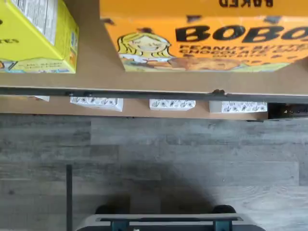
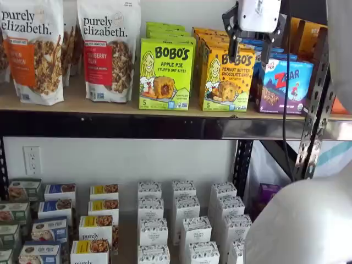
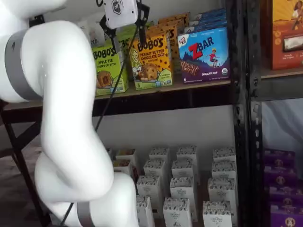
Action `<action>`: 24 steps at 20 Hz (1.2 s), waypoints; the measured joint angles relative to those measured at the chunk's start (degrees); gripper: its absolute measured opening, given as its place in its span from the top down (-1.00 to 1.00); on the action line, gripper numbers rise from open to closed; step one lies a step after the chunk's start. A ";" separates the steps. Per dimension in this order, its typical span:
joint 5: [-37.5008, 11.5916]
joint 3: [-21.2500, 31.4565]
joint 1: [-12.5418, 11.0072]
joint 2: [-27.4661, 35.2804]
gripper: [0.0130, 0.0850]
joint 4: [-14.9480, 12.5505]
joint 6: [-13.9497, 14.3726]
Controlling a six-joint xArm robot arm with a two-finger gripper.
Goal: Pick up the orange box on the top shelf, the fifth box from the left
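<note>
The orange box (image 2: 226,77) reads "BOBO'S Peanut Butter Chocolate Chip" and stands upright at the front of the top shelf (image 2: 165,127), with more of its kind behind it. It shows in both shelf views (image 3: 151,61) and close up in the wrist view (image 1: 207,43), above the shelf's tan board (image 1: 96,79). My gripper (image 2: 250,52) hangs in front of the box's upper part. It is open, with a plain gap between the fingers, also in a shelf view (image 3: 128,40). It holds nothing.
A lime-green Apple Pie box (image 2: 165,74) stands just left of the orange box and a blue-purple ZBar box (image 2: 283,85) just right. Granola bags (image 2: 107,49) stand further left. A black upright (image 2: 311,126) is at the right. Small white boxes (image 2: 181,220) fill the lower shelf.
</note>
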 joint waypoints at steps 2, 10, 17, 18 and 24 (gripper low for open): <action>0.04 -1.11 0.05 1.25 -1.00 -0.28 -0.04; -0.93 -4.55 0.22 5.10 -1.00 -0.49 0.08; -1.42 -8.41 0.38 9.04 -1.00 -0.80 0.15; -1.44 -8.80 0.32 9.43 -1.00 -0.84 0.09; -1.35 -12.75 0.00 13.27 -1.00 -1.26 -0.34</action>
